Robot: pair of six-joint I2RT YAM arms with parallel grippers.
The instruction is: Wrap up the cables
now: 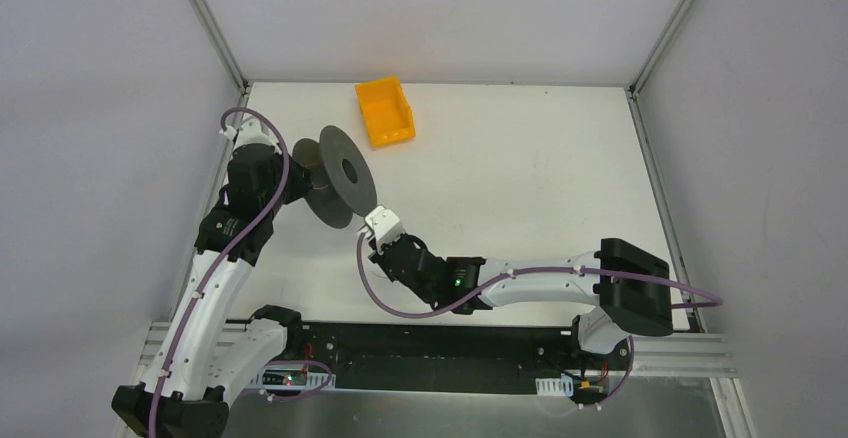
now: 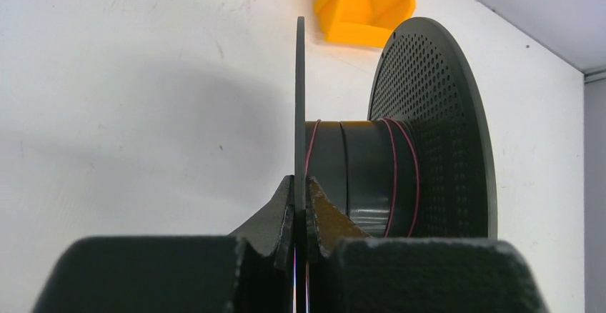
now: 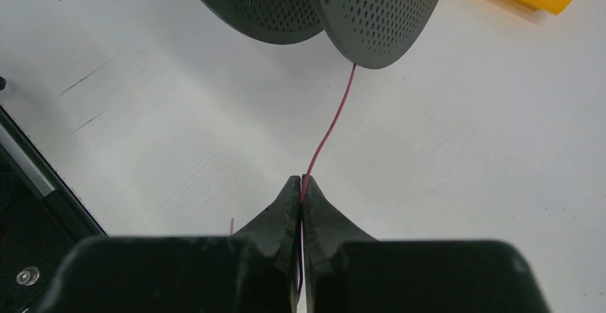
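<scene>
Item 1, spool [image 1: 338,172]: dark reel with 2 perforated flanges, near the left edge of the desk [image 1: 520,188]. My left gripper [image 2: 300,184] is clenched on the rim of 1 flange, I judge to steady the reel and leave its hub open for winding

Item 2, cable [image 3: 330,131]: thin reddish wire. A few turns lie on the hub, and 1 strand runs from between the flanges to my right gripper [image 3: 301,184], which is pinched on it, probably to hold it taut and steer it onto the hub

Item 3, orange bin [image 1: 385,111]: at the far edge, apart from the spool, unused
</scene>
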